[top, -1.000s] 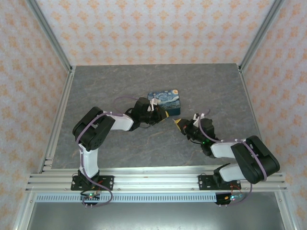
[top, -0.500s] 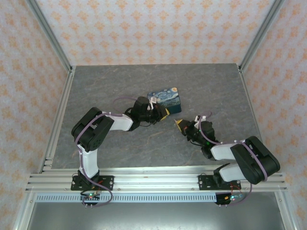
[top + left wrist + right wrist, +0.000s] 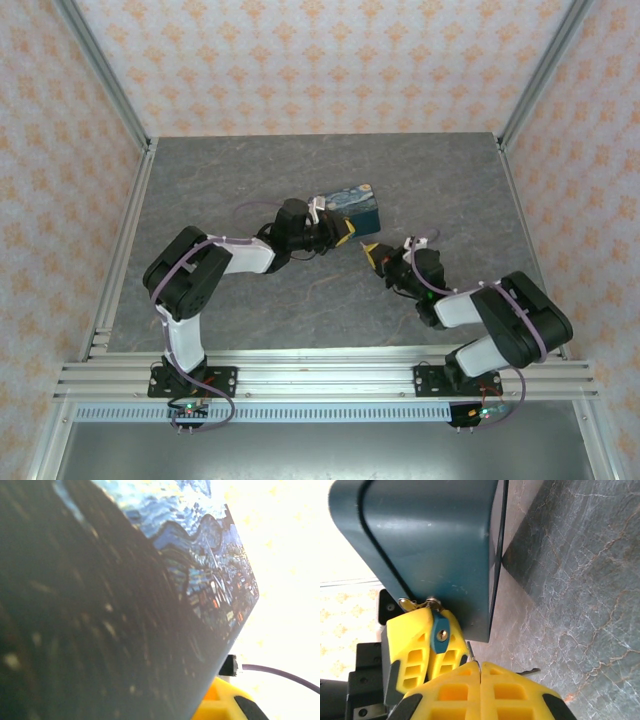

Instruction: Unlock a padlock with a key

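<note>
My left end effector (image 3: 342, 236) is closed on the small blue padlock (image 3: 440, 629). In the right wrist view its yellow fingers (image 3: 415, 645) sit on either side of the lock body, and the round keyhole faces that camera. The padlock hangs at the brass fitting on the lower edge of the painted box (image 3: 352, 205), touching the box's plain teal side. That side stands tilted above the grey desk (image 3: 580, 580). In my left wrist view, the box's swirling blue print is very close and blurred.

My right end effector (image 3: 480, 672) is pressed fully together, with no gap between its yellow fingers. A thin metal sliver, the key (image 3: 471, 652), pokes out of the seam between them. Its tip is just beside the padlock and not in the keyhole. From above, my two end effectors point toward each other, tips close together, near the box's front corner.
</note>
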Controlling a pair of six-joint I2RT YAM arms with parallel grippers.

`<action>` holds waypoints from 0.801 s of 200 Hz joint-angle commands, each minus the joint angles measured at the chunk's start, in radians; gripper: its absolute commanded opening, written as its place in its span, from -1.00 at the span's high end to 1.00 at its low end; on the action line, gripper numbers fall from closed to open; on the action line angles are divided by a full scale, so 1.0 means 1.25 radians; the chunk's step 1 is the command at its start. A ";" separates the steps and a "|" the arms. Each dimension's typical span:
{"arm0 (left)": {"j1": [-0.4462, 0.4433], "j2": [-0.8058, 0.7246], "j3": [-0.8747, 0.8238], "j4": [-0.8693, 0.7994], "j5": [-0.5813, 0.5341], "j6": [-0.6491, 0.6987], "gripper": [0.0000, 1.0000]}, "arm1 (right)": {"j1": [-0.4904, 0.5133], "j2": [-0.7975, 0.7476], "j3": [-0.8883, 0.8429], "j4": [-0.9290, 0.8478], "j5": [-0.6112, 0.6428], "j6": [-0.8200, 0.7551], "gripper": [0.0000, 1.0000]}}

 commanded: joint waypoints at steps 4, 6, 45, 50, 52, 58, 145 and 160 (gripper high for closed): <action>0.002 -0.029 -0.005 0.038 0.020 -0.002 1.00 | 0.008 0.014 0.029 0.066 0.000 0.026 1.00; 0.001 -0.029 -0.005 0.038 0.020 -0.002 1.00 | 0.008 0.016 0.029 0.066 0.000 0.027 1.00; 0.002 -0.027 -0.005 0.040 0.020 -0.001 1.00 | 0.015 0.019 0.045 0.066 0.001 0.038 1.00; 0.003 -0.027 -0.005 0.040 0.020 -0.001 1.00 | 0.016 0.020 0.046 0.066 0.001 0.038 1.00; 0.002 -0.027 -0.004 0.040 0.020 -0.001 1.00 | 0.017 0.021 0.047 0.066 0.001 0.037 1.00; 0.002 -0.027 -0.004 0.041 0.019 -0.001 1.00 | 0.019 0.022 0.049 0.064 0.001 0.038 1.00; 0.002 -0.028 -0.005 0.039 0.018 0.002 1.00 | 0.026 0.059 0.062 0.078 0.007 0.043 1.00; 0.002 -0.029 -0.005 0.041 0.018 0.002 1.00 | 0.026 0.060 0.063 0.081 0.007 0.045 1.00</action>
